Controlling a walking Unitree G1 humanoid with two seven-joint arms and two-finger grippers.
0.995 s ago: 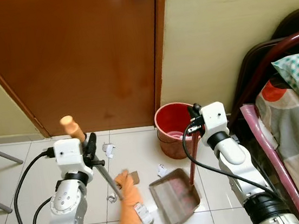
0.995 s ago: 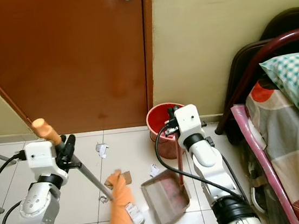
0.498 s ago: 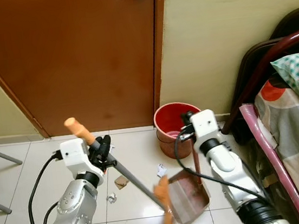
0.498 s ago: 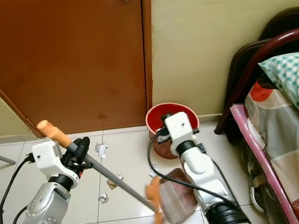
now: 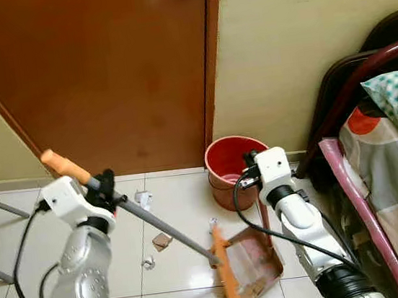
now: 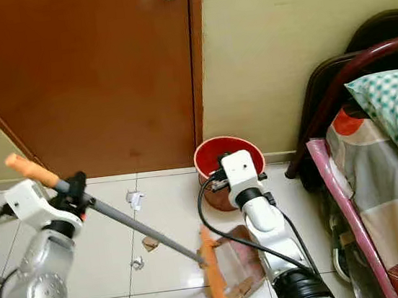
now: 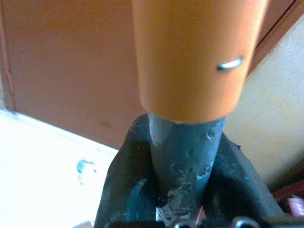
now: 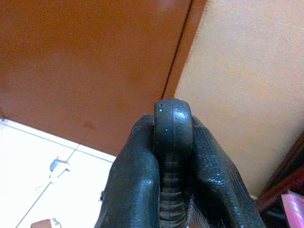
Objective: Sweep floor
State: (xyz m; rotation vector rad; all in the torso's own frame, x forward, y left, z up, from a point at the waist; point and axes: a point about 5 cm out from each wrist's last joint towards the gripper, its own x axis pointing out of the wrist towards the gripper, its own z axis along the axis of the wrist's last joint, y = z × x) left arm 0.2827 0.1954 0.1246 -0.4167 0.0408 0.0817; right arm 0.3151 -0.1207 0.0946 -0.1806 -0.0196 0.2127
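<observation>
Left eye view. Left gripper [image 5: 106, 188] clamped on the broom [image 5: 162, 230] just below its orange grip; grey shaft slants down to the orange bristle head [image 5: 228, 280], which rests at the mouth of the dustpan [image 5: 250, 259]. Right gripper [image 5: 254, 173] closed around the top of the dustpan handle [image 5: 261, 210], beside the red bucket [image 5: 234, 172]. Floor [image 5: 168, 196] carries loose scraps: a white paper piece [image 5: 143, 198] near the door [image 5: 102, 73], a brown cardboard bit [image 5: 161, 241], a small crumpled piece [image 5: 147, 263].

Right eye view. Same layout; bed [image 6: 389, 191] close on the robot's right.

Left wrist view. Fingers [image 7: 128, 190] wrapped tight on the grey shaft under the orange sleeve.

Right wrist view. Fingers [image 8: 137, 190] pressed on either side of the black handle end.

Risks, judged. Bristles pushed too hard may tip or slide the pan, since only its thin handle steadies it; swept debris could spill back out. A wide swing may knock the bucket. The three scraps lie well apart from the pan and could be missed.
</observation>
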